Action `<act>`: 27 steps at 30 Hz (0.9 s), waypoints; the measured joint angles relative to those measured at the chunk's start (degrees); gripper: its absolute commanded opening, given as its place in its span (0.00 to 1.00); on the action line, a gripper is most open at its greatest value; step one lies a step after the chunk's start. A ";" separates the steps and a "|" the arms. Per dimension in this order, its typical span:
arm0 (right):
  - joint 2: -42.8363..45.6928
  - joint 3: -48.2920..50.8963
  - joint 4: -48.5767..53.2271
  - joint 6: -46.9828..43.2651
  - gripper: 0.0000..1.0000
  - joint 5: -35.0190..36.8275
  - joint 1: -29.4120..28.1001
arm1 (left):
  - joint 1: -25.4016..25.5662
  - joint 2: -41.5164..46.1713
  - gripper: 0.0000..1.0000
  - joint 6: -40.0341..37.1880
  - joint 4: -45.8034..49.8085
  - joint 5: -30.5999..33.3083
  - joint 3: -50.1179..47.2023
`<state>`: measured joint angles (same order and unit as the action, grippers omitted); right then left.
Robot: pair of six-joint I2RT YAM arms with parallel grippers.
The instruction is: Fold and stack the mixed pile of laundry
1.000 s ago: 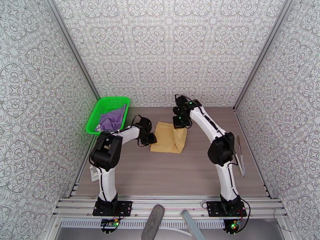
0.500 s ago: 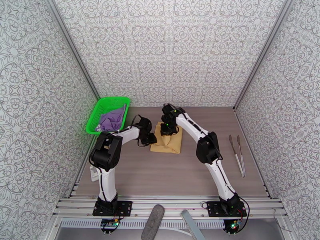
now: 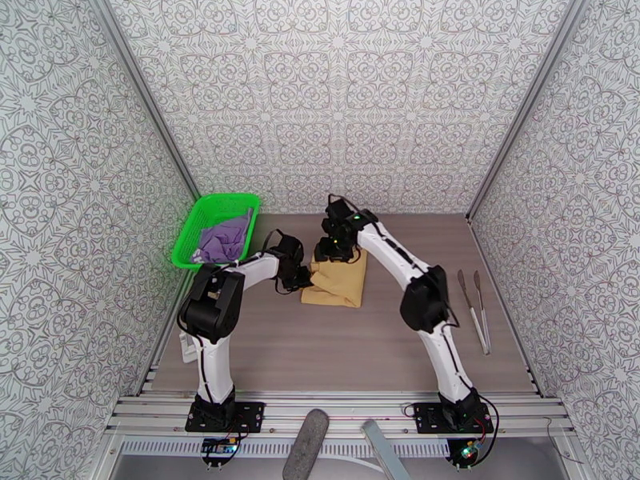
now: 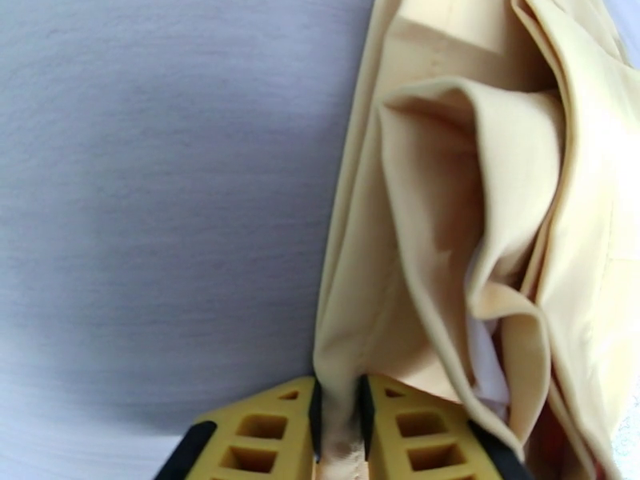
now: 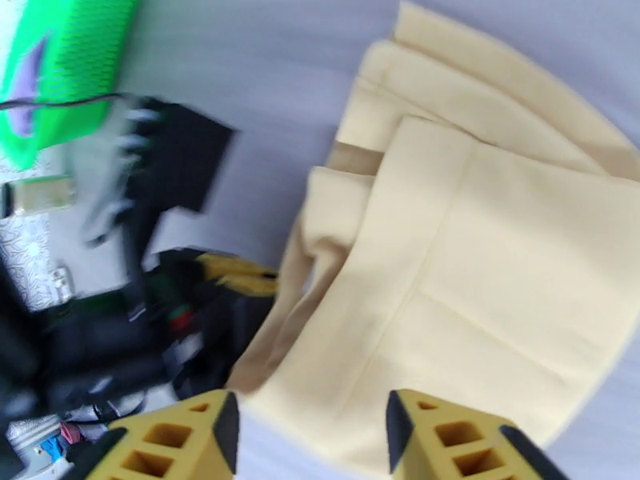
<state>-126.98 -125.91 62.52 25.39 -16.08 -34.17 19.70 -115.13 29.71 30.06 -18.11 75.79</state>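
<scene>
Basket: green mesh basket (image 3: 186,248), far left of the table (image 3: 320,354), against the wall.
Basket contents: purple T-shirt (image 3: 224,240), crumpled, one edge reaching up to the far rim.
Mustard-tan garment (image 3: 336,286): folded in layers, flat on the table between the arms, apart from the basket.
Left gripper (image 4: 340,394): nearly closed, pinching a thin edge of the garment's left side between both fingers.
Right gripper (image 5: 312,422): jaws partly spread, nothing clamped between them, poised over the garment's far left corner; contact with the cloth impossible to tell.
Right side of table: metal tongs (image 3: 474,310), loose near the wall.
</scene>
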 measured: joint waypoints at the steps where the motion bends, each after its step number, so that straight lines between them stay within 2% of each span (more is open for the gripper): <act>1: 2.69 3.08 -1.40 -0.22 0.29 0.04 0.00 | 0.00 0.59 0.22 -0.04 0.48 0.09 -0.52; 3: 5.95 7.52 -3.48 -0.31 0.18 -0.11 0.02 | 0.00 2.67 0.22 -0.26 2.01 0.92 -1.66; 5: 6.91 10.86 -5.88 -0.13 0.12 -0.92 0.02 | -0.07 6.01 0.22 -0.48 4.00 2.27 -2.67; 12: 0.72 20.17 -14.49 0.98 0.05 -4.68 -0.66 | -0.37 24.39 0.29 -1.75 10.64 9.38 -3.15; 16: -2.01 23.08 -18.10 1.90 0.04 -5.97 -2.78 | -0.37 30.03 0.29 -1.66 13.60 11.21 -3.10; 21: -2.40 27.12 -23.43 3.78 0.05 -7.15 -5.35 | 1.57 31.56 0.28 0.07 14.82 12.41 -5.51; 24: -2.40 26.95 -23.87 3.76 0.09 -7.10 -5.51 | 4.81 32.00 0.27 1.95 14.80 12.44 -8.04; 27: -2.29 26.14 -22.82 3.15 0.21 -6.67 -5.05 | 8.55 32.00 0.25 4.55 14.60 12.28 -10.12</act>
<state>-129.27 -99.77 39.70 28.53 -22.74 -39.22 28.25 -83.13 34.26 44.66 -5.82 65.67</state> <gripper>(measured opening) 0.143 0.266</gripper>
